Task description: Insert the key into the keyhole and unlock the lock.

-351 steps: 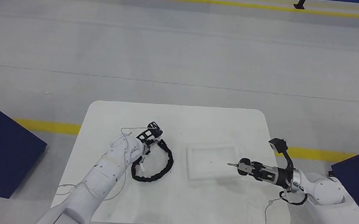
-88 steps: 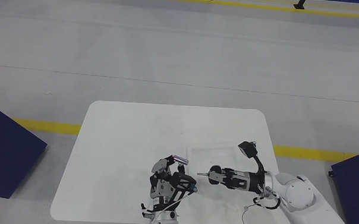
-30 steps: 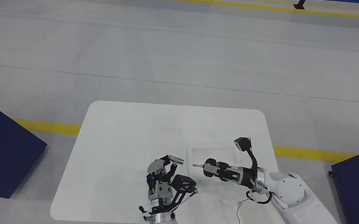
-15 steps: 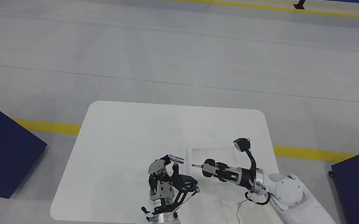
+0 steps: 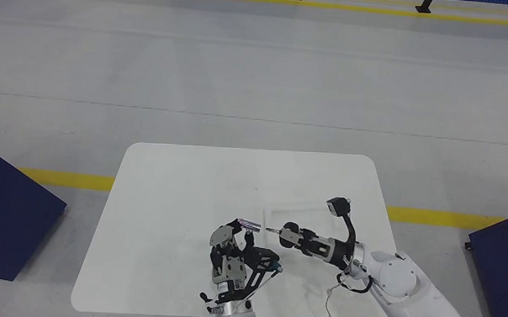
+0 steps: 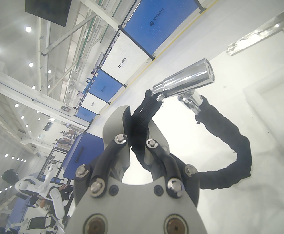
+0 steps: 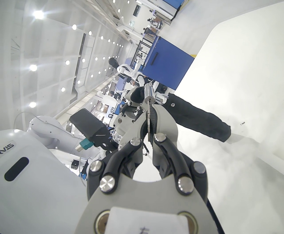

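The lock is a chrome cylinder (image 6: 184, 82) on a black fabric-covered cable loop (image 6: 233, 144). My left gripper (image 6: 137, 124) is shut on the cable just behind the cylinder and holds it above the middle of the table. The cylinder's end face points toward the other arm. My right gripper (image 7: 148, 119) is shut on a flat silver key (image 7: 148, 127). The key's tip is a short gap away from the end face of the cylinder (image 7: 148, 94). The tip has not gone in. From above, the right gripper (image 5: 287, 233) is just right of the cylinder (image 5: 250, 224).
A shallow clear tray (image 5: 319, 213) lies on the white table (image 5: 168, 198) behind the right arm. Blue cabinets stand off both sides of the table. The left and back parts of the tabletop are bare.
My right gripper has carried the key leftward, closer to the cylinder's end. The left gripper with the lock has moved up and across the table.
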